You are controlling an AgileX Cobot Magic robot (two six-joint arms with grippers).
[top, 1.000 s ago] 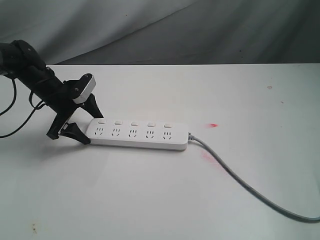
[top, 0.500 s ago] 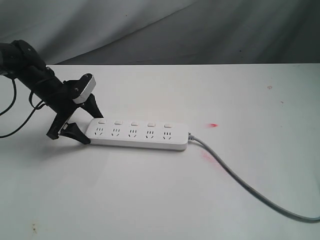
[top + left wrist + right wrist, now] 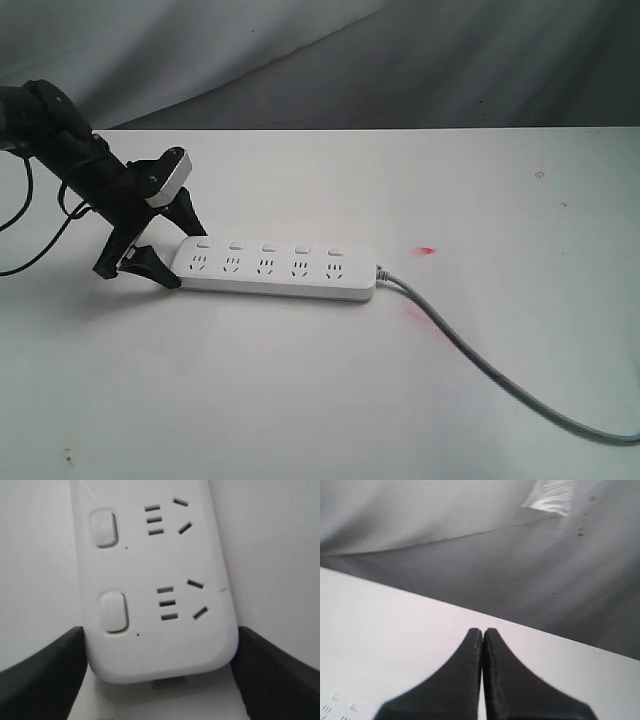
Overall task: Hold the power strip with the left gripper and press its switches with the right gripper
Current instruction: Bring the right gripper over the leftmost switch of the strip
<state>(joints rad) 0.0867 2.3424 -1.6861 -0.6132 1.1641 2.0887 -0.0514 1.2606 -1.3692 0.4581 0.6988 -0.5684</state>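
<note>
The left gripper (image 3: 188,257) clamps the power strip's (image 3: 275,268) left end between its fingers (image 3: 55,670) on the desk (image 3: 300,400). The right gripper's (image 3: 483,632) fingers are closed, empty.

A white table (image 3: 300,400) is seen, backed by a creased grey cloth (image 3: 420,60). A small red mark (image 3: 427,249) and a fainter pink smear (image 3: 411,313) are noted on its surface, with a dark speck (image 3: 68,458) in the exterior view's lower left
</note>
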